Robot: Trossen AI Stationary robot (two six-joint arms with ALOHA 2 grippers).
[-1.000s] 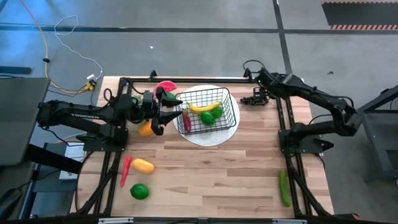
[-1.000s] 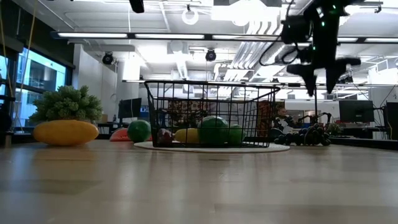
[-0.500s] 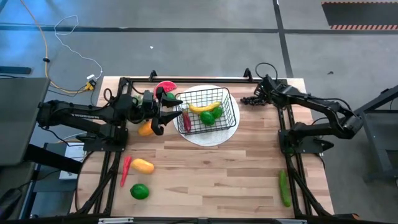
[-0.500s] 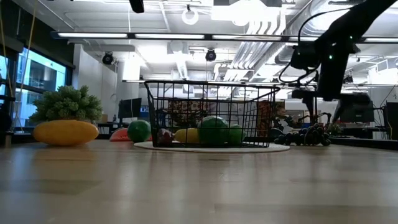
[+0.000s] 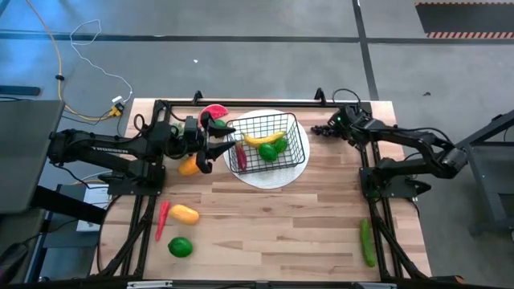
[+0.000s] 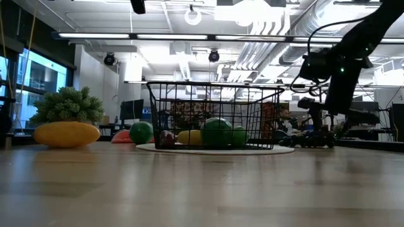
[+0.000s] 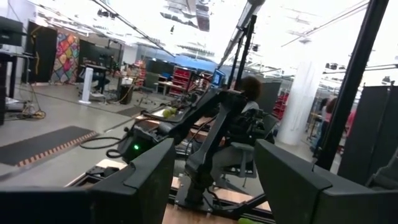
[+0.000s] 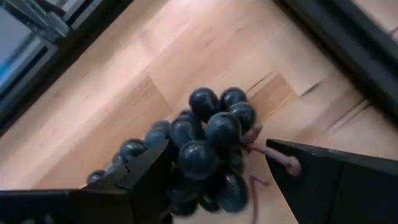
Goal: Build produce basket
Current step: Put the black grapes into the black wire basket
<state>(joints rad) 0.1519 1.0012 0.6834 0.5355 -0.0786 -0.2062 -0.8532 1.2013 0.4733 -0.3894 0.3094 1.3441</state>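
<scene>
The black wire basket (image 5: 269, 144) stands on a round white plate (image 5: 277, 178) and holds a banana, limes and a red pepper. A bunch of dark grapes (image 8: 214, 130) lies on the wood at the table's far right corner (image 5: 321, 129). My right gripper (image 8: 217, 155) is open and points steeply down over the bunch, one finger on either side of it (image 6: 320, 126). My left gripper (image 5: 221, 146) hangs open and empty above the table, just left of the basket (image 7: 214, 186). My right gripper has one finger (image 8: 146, 177) close against the bunch's side. I cannot tell whether it touches. The other finger (image 8: 317, 171) stands apart from the grapes, next to their stem (image 8: 277, 160).
A watermelon slice (image 5: 213, 112) lies far-left of the basket, an orange-yellow fruit (image 5: 189, 166) under my left arm. Near left are a red pepper (image 5: 163, 218), a yellow fruit (image 5: 185, 214) and a lime (image 5: 180, 247). A cucumber (image 5: 367, 242) lies near right. The dark table frame (image 8: 348, 37) runs close by the grapes.
My right gripper has come down toward the grapes at the far right corner and has rolled about its own axis, so that its fingers now stand on either side of the bunch. The grapes have stayed where they were.
</scene>
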